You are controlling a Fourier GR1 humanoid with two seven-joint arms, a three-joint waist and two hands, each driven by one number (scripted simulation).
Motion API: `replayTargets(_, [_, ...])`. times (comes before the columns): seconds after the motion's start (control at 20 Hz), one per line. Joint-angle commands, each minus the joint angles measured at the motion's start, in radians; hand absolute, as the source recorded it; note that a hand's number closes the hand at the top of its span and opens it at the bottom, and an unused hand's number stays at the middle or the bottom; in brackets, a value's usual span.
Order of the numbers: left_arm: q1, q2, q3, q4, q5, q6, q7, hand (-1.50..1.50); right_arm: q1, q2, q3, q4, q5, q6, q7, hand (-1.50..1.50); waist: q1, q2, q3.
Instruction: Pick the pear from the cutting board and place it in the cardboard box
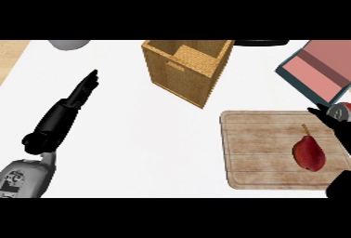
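Note:
A dark red pear (309,153) with a thin stem lies on the right part of a wooden cutting board (264,153). The tall, open cardboard box (185,69) stands at the upper centre, left of and beyond the board. My right hand (339,132) comes in along the right edge, fingers straight, just right of the pear and apart from it; its lower part shows as a dark shape at the bottom right. Far left, over the white counter, my left hand (68,109) rests open with its fingers pointing up.
A red and teal tray-like object (319,69) lies at the upper right, with a small round red and grey item (340,111) just beyond the board. A grey rounded object (68,44) and a dark one (260,42) sit at the far edge.

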Motion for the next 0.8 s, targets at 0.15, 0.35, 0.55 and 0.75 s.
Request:
replayTargets(0.15, [-0.004,-0.064,0.015,0.019,-0.057,-0.014,-0.013,0.00,-0.001,0.058,-0.009,0.076,0.118,0.027,-0.079,-1.50,-0.005,0.000,0.000])
replayTargets(0.35, [-0.011,-0.045,0.070,0.054,-0.054,-0.065,-0.045,0.00,-0.006,0.086,-0.014,0.107,0.186,0.039,-0.087,-1.50,-0.005,0.000,0.000])
replayTargets(0.55, [-0.009,-0.102,0.036,-0.017,-0.096,-0.028,0.023,0.00,-0.023,0.106,-0.001,0.243,0.276,-0.026,-0.186,-1.50,-0.002,0.000,0.000])
replayTargets(0.75, [-0.007,-0.106,0.072,0.016,-0.112,-0.063,-0.009,0.00,-0.030,0.161,-0.014,0.260,0.325,-0.020,-0.205,-1.50,-0.002,0.000,0.000])
